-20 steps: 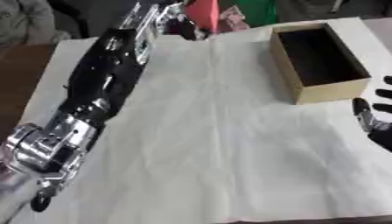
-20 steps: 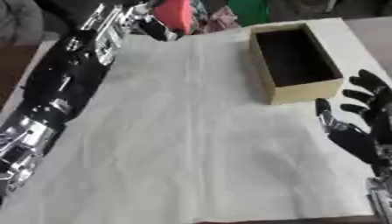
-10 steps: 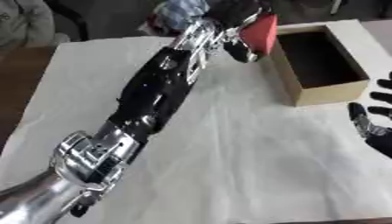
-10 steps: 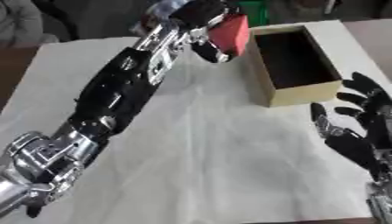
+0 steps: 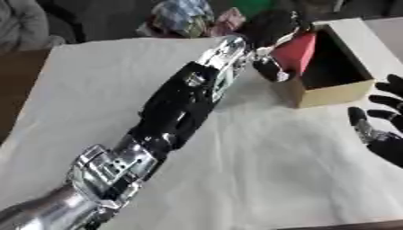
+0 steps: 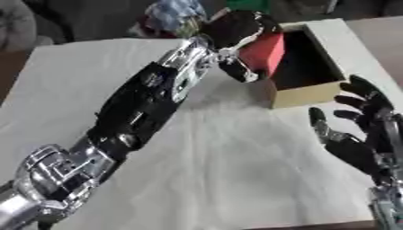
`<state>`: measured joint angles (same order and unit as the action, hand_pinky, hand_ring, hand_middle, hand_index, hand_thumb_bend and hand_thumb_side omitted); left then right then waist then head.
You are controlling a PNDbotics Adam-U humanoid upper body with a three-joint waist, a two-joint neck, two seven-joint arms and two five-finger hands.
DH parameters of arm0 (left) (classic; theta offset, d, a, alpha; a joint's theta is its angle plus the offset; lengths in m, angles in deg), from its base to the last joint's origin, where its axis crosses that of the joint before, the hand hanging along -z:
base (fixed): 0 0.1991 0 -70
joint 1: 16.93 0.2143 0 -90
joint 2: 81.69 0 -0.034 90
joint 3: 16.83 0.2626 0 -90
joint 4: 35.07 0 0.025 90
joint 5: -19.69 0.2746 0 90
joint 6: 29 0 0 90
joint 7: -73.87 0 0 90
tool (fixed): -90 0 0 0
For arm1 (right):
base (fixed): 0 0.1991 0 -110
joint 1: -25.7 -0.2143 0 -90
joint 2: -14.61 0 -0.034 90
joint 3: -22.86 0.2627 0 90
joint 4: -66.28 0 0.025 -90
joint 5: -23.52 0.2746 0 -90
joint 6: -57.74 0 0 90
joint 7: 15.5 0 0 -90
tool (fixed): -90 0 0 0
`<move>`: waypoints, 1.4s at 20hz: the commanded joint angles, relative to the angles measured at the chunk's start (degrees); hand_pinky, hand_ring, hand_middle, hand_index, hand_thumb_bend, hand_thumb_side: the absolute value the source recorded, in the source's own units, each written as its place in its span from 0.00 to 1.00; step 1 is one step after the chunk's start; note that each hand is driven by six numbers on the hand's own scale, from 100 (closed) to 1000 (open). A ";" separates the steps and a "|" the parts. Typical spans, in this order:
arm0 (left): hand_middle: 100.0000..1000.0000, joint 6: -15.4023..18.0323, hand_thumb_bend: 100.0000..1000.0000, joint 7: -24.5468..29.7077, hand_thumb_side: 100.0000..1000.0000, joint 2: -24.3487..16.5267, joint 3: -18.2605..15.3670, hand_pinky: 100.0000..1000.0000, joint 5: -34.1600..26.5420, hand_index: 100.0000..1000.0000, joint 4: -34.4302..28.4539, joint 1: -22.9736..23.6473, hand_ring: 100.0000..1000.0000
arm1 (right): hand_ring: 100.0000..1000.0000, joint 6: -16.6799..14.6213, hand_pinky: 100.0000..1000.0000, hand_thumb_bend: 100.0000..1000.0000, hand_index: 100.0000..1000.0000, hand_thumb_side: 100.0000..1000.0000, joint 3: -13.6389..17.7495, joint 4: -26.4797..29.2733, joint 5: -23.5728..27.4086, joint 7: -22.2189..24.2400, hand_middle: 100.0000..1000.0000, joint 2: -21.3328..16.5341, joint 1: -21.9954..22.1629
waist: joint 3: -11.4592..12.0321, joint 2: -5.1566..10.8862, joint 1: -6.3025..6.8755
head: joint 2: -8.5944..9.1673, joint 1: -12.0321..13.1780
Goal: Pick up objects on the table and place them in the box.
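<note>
My left arm stretches diagonally across the white-covered table to the open tan box at the upper right. My left hand is shut on a red block, held tilted over the box's near left wall, partly above the dark interior. My right hand rests open at the right edge, fingers spread and pointing left, just in front of the box. Several colourful objects lie in a heap at the table's far edge, behind my left hand.
A green thing shows at the far edge beside the heap. A brown surface borders the cloth on the left. A person's grey sleeve sits at the upper left corner, away from the objects.
My left arm has swung right from the far pile, carrying the red block toward and over the box's left wall. The right hand has stayed in place.
</note>
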<state>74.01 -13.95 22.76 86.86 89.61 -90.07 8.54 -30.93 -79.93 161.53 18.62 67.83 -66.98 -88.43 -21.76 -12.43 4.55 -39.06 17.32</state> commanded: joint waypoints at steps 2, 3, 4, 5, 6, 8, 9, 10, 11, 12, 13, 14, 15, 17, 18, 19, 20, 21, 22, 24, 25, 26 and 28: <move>0.64 -0.05 0.26 -1.87 0.05 -0.05 0.01 0.77 0.99 0.81 -0.50 -0.88 0.69 | 0.79 -0.15 0.69 0.28 0.92 0.07 -0.47 0.37 0.14 0.58 0.80 0.28 -1.39 | -0.92 0.69 -0.20 | 0.99 0.10; 0.65 -0.25 0.26 -2.37 0.05 -0.12 -0.12 0.76 1.23 0.81 -0.46 -0.91 0.69 | 0.79 -0.18 0.69 0.28 0.92 0.07 -0.64 0.36 0.13 0.74 0.80 0.42 -1.57 | -1.27 0.65 -0.13 | 1.08 0.12; 0.69 -0.47 0.26 -2.91 0.05 -0.15 -0.24 0.77 1.43 0.83 -0.43 -0.92 0.71 | 0.79 -0.20 0.69 0.28 0.92 0.07 -0.77 0.35 0.12 0.87 0.80 0.51 -1.70 | -1.54 0.62 -0.09 | 1.14 0.11; 0.73 -0.76 0.27 -3.58 0.05 -0.15 -0.36 0.77 1.57 0.84 -0.42 -0.91 0.72 | 0.79 -0.21 0.69 0.28 0.92 0.07 -0.87 0.33 0.12 0.99 0.80 0.58 -1.81 | -1.78 0.58 -0.07 | 1.22 0.12; 0.76 -0.91 0.27 -4.19 0.05 -0.16 -0.32 0.77 1.79 0.85 -0.40 -0.89 0.74 | 0.79 -0.21 0.69 0.28 0.92 0.07 -0.94 0.33 0.13 1.07 0.80 0.63 -1.90 | -1.97 0.53 -0.05 | 1.31 0.13; 0.80 -0.98 0.28 -5.11 0.05 -0.11 -0.21 0.78 2.46 0.86 -0.37 -0.80 0.75 | 0.79 -0.21 0.69 0.28 0.92 0.07 -1.02 0.35 0.15 1.16 0.80 0.71 -2.06 | -2.21 0.43 -0.04 | 1.41 0.14; 0.83 -0.91 0.30 -5.47 0.06 -0.07 -0.09 0.78 2.89 0.88 -0.35 -0.70 0.78 | 0.79 -0.21 0.69 0.28 0.92 0.07 -1.05 0.38 0.15 1.20 0.80 0.74 -2.14 | -2.21 0.36 -0.04 | 1.44 0.13; 0.85 -0.80 0.32 -5.70 0.06 -0.03 0.02 0.79 3.35 0.89 -0.33 -0.60 0.79 | 0.78 -0.20 0.69 0.28 0.92 0.07 -1.07 0.40 0.14 1.23 0.80 0.75 -2.21 | -2.19 0.31 -0.04 | 1.47 0.06; 0.86 -0.67 0.33 -5.84 0.06 0.00 0.14 0.79 4.00 0.90 -0.28 -0.50 0.80 | 0.78 -0.19 0.69 0.28 0.92 0.07 -1.09 0.40 0.12 1.25 0.80 0.77 -2.24 | -2.13 0.26 -0.02 | 1.47 -0.02; 0.87 -0.54 0.35 -5.90 0.06 0.04 0.20 0.80 4.69 0.91 -0.19 -0.41 0.81 | 0.78 -0.20 0.69 0.28 0.92 0.07 -1.12 0.40 0.12 1.26 0.80 0.79 -2.27 | -2.09 0.22 0.00 | 1.51 -0.05; 0.88 -0.44 0.36 -5.93 0.06 0.08 0.16 0.80 5.27 0.91 -0.07 -0.33 0.81 | 0.78 -0.20 0.69 0.28 0.92 0.07 -1.16 0.40 0.13 1.29 0.80 0.81 -2.30 | -2.06 0.18 0.02 | 1.55 -0.09; 0.89 -0.37 0.36 -5.98 0.06 0.13 0.11 0.80 5.73 0.92 0.06 -0.25 0.82 | 0.78 -0.21 0.69 0.28 0.92 0.08 -1.20 0.39 0.12 1.32 0.80 0.83 -2.33 | -2.06 0.14 0.03 | 1.58 -0.13; 0.90 -0.27 0.37 -5.99 0.06 0.17 0.07 0.80 6.13 0.92 0.21 -0.16 0.82 | 0.78 -0.21 0.69 0.28 0.92 0.08 -1.24 0.39 0.10 1.37 0.80 0.84 -2.38 | -2.08 0.10 0.05 | 1.62 -0.15; 0.92 -0.10 0.40 -6.07 0.06 0.26 0.00 0.81 6.75 0.94 0.44 0.00 0.84 | 0.78 -0.21 0.69 0.28 0.92 0.08 -1.27 0.40 0.07 1.40 0.80 0.86 -2.45 | -2.15 0.03 0.08 | 1.63 -0.17; 0.92 -0.01 0.41 -6.12 0.06 0.29 -0.01 0.81 7.06 0.94 0.52 0.05 0.84 | 0.78 -0.21 0.69 0.28 0.92 0.08 -1.28 0.39 0.06 1.40 0.80 0.87 -2.47 | -2.17 -0.01 0.10 | 1.62 -0.19; 0.93 0.03 0.43 -6.20 0.06 0.30 -0.01 0.82 7.41 0.95 0.57 0.09 0.85 | 0.78 -0.21 0.69 0.28 0.92 0.08 -1.29 0.38 0.07 1.40 0.80 0.87 -2.49 | -2.19 -0.05 0.11 | 1.62 -0.22; 0.93 0.04 0.45 -6.25 0.05 0.31 -0.02 0.82 7.77 0.95 0.62 0.13 0.85 | 0.78 -0.20 0.69 0.28 0.92 0.08 -1.31 0.36 0.08 1.41 0.80 0.88 -2.50 | -2.21 -0.08 0.12 | 1.61 -0.23; 0.94 0.07 0.46 -6.27 0.05 0.31 -0.04 0.82 8.07 0.96 0.68 0.18 0.85 | 0.78 -0.22 0.69 0.28 0.92 0.08 -1.34 0.37 0.09 1.43 0.80 0.89 -2.52 | -2.22 -0.12 0.13 | 1.61 -0.26; 0.94 0.08 0.48 -6.37 0.05 0.28 -0.06 0.82 8.35 0.96 0.68 0.21 0.85 | 0.78 -0.22 0.69 0.28 0.92 0.08 -1.36 0.36 0.10 1.44 0.80 0.90 -2.54 | -2.21 -0.16 0.14 | 1.63 -0.27; 0.95 -0.11 0.50 -6.90 0.04 0.25 -0.17 0.83 8.91 0.96 0.64 0.25 0.86 | 0.78 -0.21 0.69 0.28 0.92 0.08 -1.40 0.34 0.11 1.47 0.80 0.90 -2.56 | -2.15 -0.21 0.13 | 1.66 -0.33; 0.96 -0.26 0.51 -7.27 0.03 0.24 -0.25 0.83 9.08 0.97 0.62 0.26 0.86 | 0.78 -0.21 0.69 0.28 0.92 0.08 -1.41 0.33 0.11 1.48 0.80 0.90 -2.58 | -2.13 -0.22 0.12 | 1.68 -0.35; 0.95 -0.45 0.51 -7.74 0.03 0.22 -0.32 0.83 9.12 0.97 0.58 0.27 0.86 | 0.78 -0.21 0.69 0.28 0.92 0.08 -1.41 0.32 0.11 1.48 0.80 0.91 -2.60 | -2.10 -0.22 0.10 | 1.68 -0.36; 0.95 -0.61 0.51 -8.43 0.03 0.14 -0.31 0.83 9.04 0.97 0.56 0.26 0.86 | 0.78 -0.20 0.69 0.28 0.92 0.08 -1.44 0.30 0.11 1.49 0.80 0.93 -2.62 | -2.01 -0.22 0.07 | 1.68 -0.37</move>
<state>73.54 -21.75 23.32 87.01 98.41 -88.82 9.67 -30.99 -81.32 161.28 18.62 69.15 -65.75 -90.04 -23.83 -13.45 5.08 -38.09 17.02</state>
